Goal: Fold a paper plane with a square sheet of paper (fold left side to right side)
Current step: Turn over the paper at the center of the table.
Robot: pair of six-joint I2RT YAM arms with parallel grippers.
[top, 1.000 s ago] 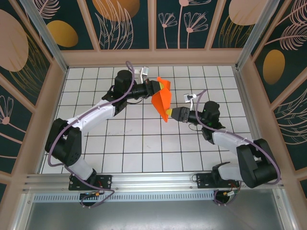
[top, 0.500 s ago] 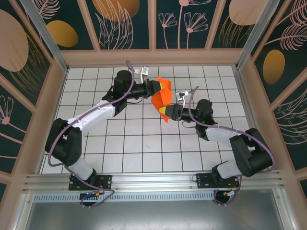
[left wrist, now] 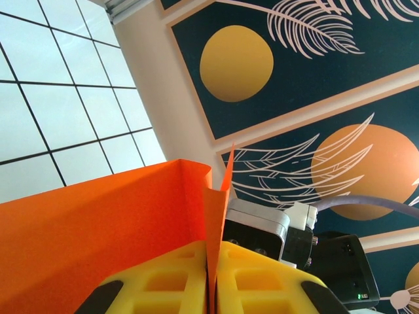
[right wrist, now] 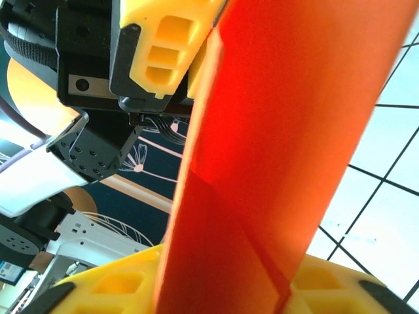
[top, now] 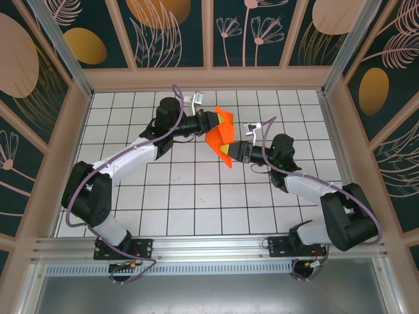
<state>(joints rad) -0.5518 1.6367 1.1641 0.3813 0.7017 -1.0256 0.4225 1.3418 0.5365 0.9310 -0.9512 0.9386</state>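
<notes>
So the left gripper (top: 211, 122) is pinched flat on the orange paper (top: 222, 136), with the sheet squeezed in the seam between its fingers (left wrist: 262, 275). The right gripper (top: 230, 153) has a finger on either side of the lower tip, but we can't tell if it's actually clamping. The paper hangs creased in the air over the far middle of the white tiled table (top: 196, 196). Dark floral walls (top: 177, 33) all round.

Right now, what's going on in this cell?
Both arms have the folded orange paper up in the air above the table. The left gripper is shut on its upper end. The right gripper has its fingers either side of the lower tip; whether they have clamped is unclear.
</notes>
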